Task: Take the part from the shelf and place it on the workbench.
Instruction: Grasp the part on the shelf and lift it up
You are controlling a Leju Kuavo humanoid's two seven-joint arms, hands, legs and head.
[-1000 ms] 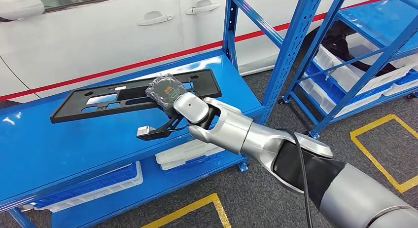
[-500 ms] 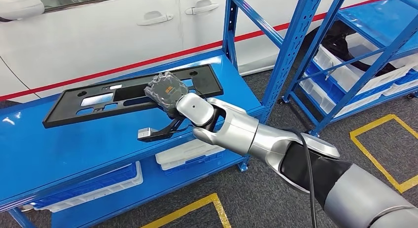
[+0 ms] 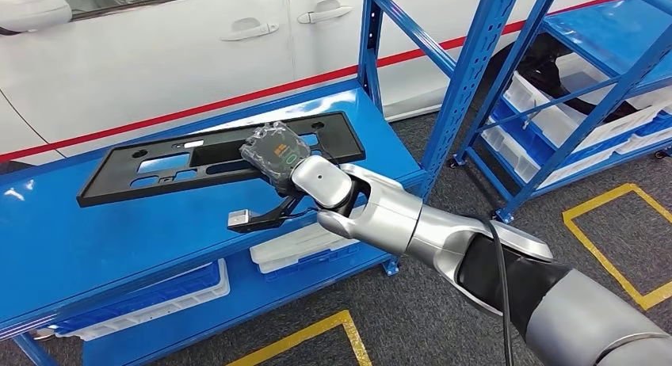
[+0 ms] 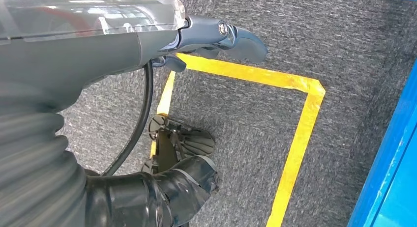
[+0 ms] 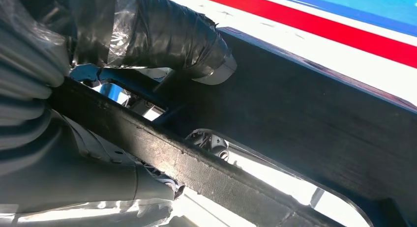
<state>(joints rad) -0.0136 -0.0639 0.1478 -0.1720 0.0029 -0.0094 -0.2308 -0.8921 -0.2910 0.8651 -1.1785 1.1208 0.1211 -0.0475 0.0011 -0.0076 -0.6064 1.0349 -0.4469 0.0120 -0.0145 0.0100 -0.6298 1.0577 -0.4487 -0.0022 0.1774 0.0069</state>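
Head view, left to right: the long flat black plastic panel with cut-out windows (image 3: pixel 158 164) lies lengthwise over the glossy blue metal shelf deck (image 3: pixel 95 231), its left end over bare deck and its right end near the shelf's blue perforated upright post (image 3: pixel 368 33); whether it rests on the deck or rides just clear of it cannot be told. The right hand (image 3: pixel 277 156), wrapped in clear film, grips the panel right of its middle, presumably because a hold near the centre keeps so long a part from tipping; the silver right forearm (image 3: pixel 396 215) reaches in from the lower right, across the shelf's front edge. In the right wrist view a taped dark finger (image 5: pixel 162 35) lies on one face of the panel (image 5: pixel 314 124) and the grey thumb (image 5: pixel 98 183) sits on the other side of its rail, so the fingers pinch the panel through a window. The white car body (image 3: pixel 158 57) stands behind the shelf.

Left wrist view: the left hand (image 4: pixel 216 38) hangs over grey carpet (image 4: pixel 246 138) marked with yellow floor tape (image 4: pixel 300 119); the visible fingers hold nothing and touch nothing, though their spread cannot be told.

Judgement: the grasp appears made; the carry to the workbench is not yet done.
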